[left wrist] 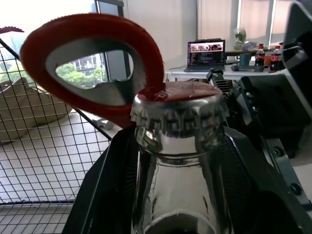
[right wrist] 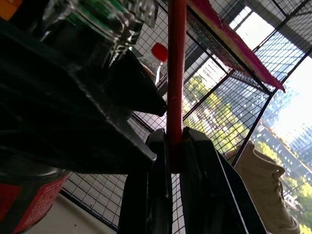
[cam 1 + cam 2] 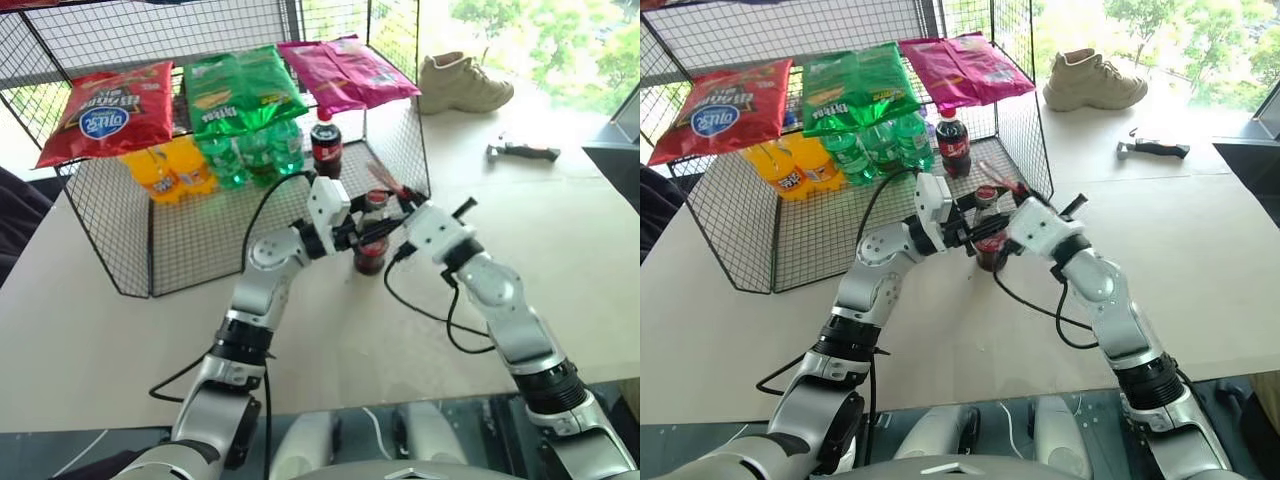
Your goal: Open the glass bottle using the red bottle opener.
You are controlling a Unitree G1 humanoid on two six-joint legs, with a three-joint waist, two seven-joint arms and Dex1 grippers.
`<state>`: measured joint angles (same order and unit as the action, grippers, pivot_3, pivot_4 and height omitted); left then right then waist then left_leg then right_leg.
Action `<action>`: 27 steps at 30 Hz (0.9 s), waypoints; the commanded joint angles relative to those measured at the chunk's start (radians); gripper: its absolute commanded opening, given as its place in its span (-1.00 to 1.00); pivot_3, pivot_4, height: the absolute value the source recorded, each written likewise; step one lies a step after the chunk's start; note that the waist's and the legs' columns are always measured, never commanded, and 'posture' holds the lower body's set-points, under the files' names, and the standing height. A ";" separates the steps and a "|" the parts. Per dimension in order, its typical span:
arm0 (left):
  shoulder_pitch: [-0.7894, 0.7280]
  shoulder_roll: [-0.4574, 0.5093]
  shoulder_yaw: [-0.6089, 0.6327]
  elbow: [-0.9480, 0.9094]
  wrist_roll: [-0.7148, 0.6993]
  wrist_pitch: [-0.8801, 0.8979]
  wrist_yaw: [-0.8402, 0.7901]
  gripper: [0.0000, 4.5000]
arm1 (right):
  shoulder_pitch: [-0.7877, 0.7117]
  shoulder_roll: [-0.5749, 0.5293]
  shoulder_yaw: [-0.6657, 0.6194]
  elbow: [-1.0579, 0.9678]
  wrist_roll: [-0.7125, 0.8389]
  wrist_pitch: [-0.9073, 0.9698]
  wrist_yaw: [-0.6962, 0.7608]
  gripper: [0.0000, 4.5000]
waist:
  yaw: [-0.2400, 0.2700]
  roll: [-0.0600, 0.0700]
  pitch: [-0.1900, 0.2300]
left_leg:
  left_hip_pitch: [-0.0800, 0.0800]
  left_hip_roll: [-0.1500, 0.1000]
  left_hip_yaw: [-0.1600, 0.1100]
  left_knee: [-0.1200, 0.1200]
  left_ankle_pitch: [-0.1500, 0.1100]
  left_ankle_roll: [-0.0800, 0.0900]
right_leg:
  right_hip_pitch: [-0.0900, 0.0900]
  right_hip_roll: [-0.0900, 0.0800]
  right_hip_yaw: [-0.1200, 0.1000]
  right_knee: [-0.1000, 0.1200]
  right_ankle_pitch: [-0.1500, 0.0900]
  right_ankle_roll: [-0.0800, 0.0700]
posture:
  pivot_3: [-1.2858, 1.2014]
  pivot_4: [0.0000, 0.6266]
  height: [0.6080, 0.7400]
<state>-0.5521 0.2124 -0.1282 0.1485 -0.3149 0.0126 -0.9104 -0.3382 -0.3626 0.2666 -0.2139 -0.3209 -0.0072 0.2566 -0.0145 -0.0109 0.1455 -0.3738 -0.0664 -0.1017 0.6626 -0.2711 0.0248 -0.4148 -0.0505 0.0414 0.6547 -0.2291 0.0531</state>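
Standing on the table [image 3: 560,250] just in front of the wire rack [image 3: 120,250], the glass bottle [image 3: 371,252] has its neck clamped between the black fingers of the left gripper [image 3: 362,232]. Crown cap [image 1: 179,109] is still on. Right gripper [image 2: 171,156] pinches the handle of the red bottle opener [image 1: 87,63], whose ring head is moving just beyond the cap, clear of its edge.

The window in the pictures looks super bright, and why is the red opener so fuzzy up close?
Head views: daylight washes out the trees behind the shoe. Left wrist view: the bottle cap is sharp, the red bottle opener behind it is soft. Right wrist view: the opener's handle and the black jaws pinching it are dark against the bright sky.
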 commanded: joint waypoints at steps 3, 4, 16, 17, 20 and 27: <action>0.010 0.013 -0.009 0.022 0.032 0.000 0.013 -0.22 | 0.042 -0.041 -0.013 0.007 -0.040 -0.176 -0.034 -1.00 | 0.000 0.000 0.000 | 0.004 0.000 0.000 0.000 0.000 0.000 | 0.004 0.000 0.000 0.000 0.000 0.000 | 0.03 -0.52 1.00; 0.010 0.013 -0.010 0.022 0.032 0.000 0.013 -0.22 | 0.051 -0.037 -0.030 0.015 -0.029 -0.192 -0.047 -1.00 | 0.000 0.000 0.000 | 0.005 0.000 0.000 0.000 0.000 0.001 | 0.005 0.000 0.000 0.000 0.000 0.000 | 0.03 -0.52 1.00; 0.002 0.009 -0.010 0.050 0.033 -0.006 0.013 -0.22 | 0.020 -0.113 0.033 0.115 -0.191 -0.333 -0.029 -1.00 | -0.001 -0.001 0.000 | 0.012 0.001 0.001 0.000 -0.002 0.004 | 0.011 0.001 0.001 -0.001 0.000 0.000 | 0.03 -0.52 1.00; 0.004 0.008 -0.011 0.050 0.033 -0.006 0.015 -0.22 | 0.013 -0.103 0.041 0.125 -0.198 -0.334 -0.029 -1.00 | -0.001 -0.001 0.000 | 0.013 0.001 0.001 0.000 -0.002 0.004 | 0.012 0.001 0.001 -0.002 0.000 0.000 | 0.03 -0.52 1.00; 0.005 0.006 -0.013 0.050 0.035 -0.007 0.017 -0.22 | -0.002 -0.081 0.059 0.147 -0.212 -0.336 -0.025 -1.00 | -0.001 -0.001 0.000 | 0.013 0.001 0.000 0.000 -0.002 0.004 | 0.013 0.002 0.001 -0.002 0.000 0.000 | 0.03 -0.52 1.00; 0.006 0.006 -0.015 0.053 0.037 -0.006 0.021 -0.22 | -0.029 -0.092 0.065 0.176 -0.225 -0.376 -0.002 -1.00 | -0.001 -0.001 0.000 | 0.014 0.001 0.000 0.000 -0.002 0.004 | 0.013 0.002 0.001 -0.002 0.000 0.000 | 0.03 -0.52 1.00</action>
<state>-0.5523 0.2147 -0.1244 0.1776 -0.3141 -0.0001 -0.8996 -0.3629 -0.4475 0.2649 -0.0353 -0.5106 -0.3364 0.2103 -0.0155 -0.0117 0.1452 -0.3600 -0.0652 -0.1014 0.6624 -0.2735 0.0289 -0.4018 -0.0487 0.0425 0.6522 -0.2296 0.0532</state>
